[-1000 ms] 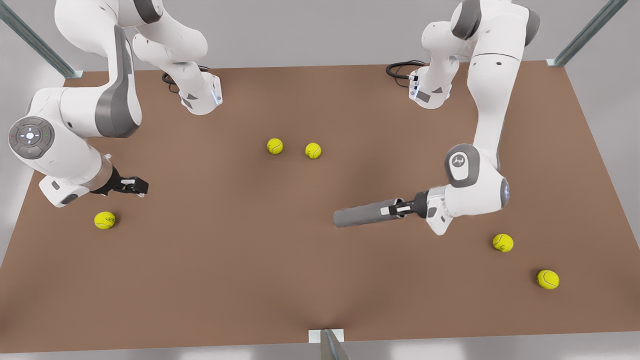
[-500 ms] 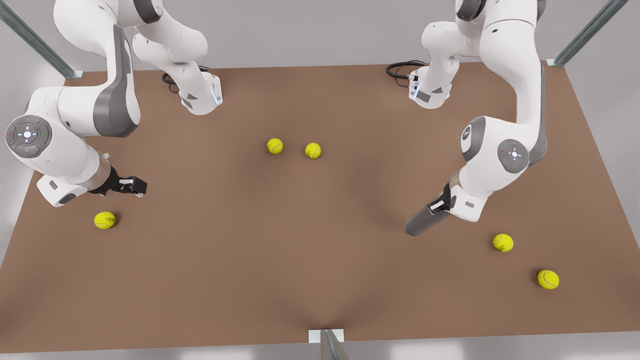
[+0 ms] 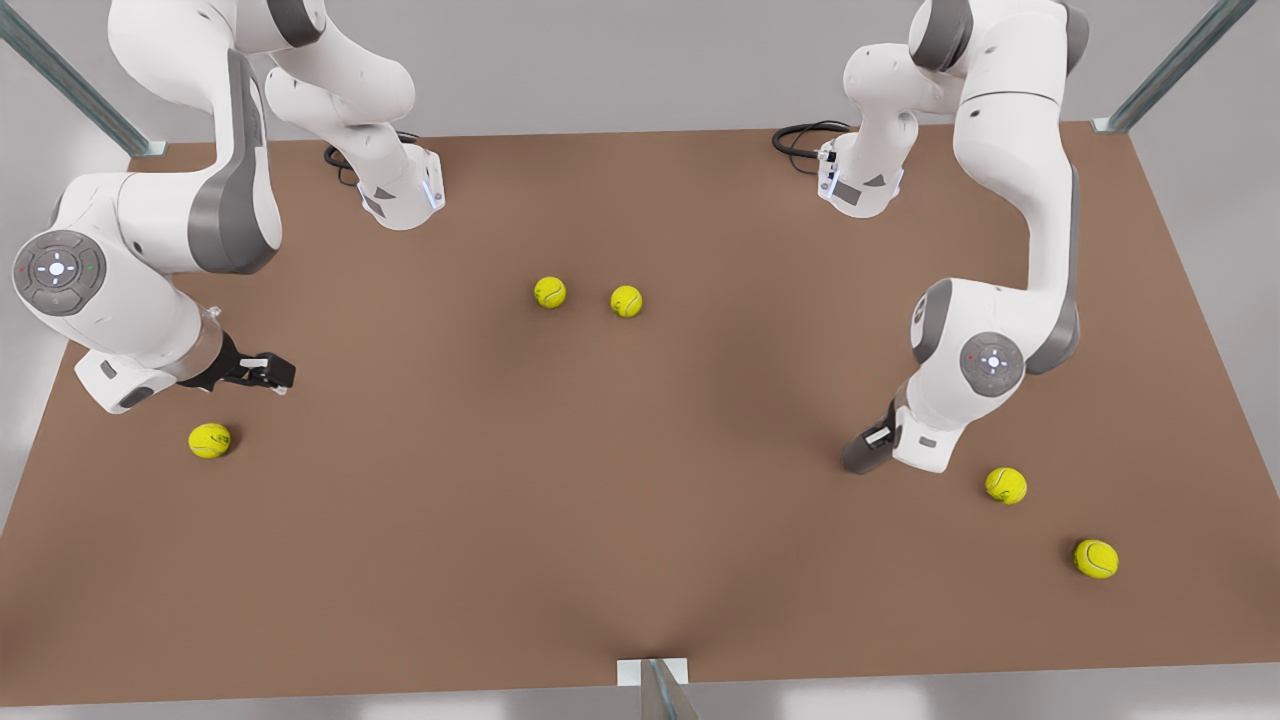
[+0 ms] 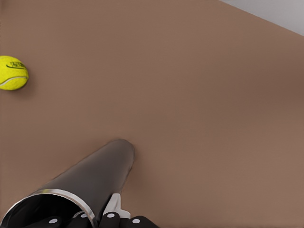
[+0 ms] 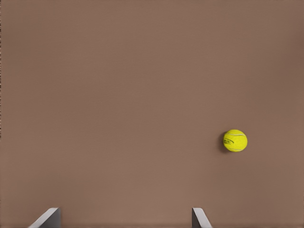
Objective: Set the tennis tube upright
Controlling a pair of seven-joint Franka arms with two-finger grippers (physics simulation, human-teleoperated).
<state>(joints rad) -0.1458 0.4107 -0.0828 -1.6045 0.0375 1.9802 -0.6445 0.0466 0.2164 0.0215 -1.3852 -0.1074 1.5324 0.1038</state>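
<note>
The tennis tube (image 3: 860, 455) stands steeply tilted, nearly upright, on the front view's right side of the brown surface (image 3: 600, 520), its silvery rim end up at the left gripper (image 3: 880, 438), whose fingers are clamped on that rim (image 4: 52, 194). Its lower end is at or just above the surface; which, I cannot tell. Two tennis balls (image 3: 1005, 485) lie near it, toward the right edge. The right gripper (image 3: 268, 372) waits at the far left with fingers (image 5: 47, 218) apart, another ball (image 3: 209, 440) just beside it.
</note>
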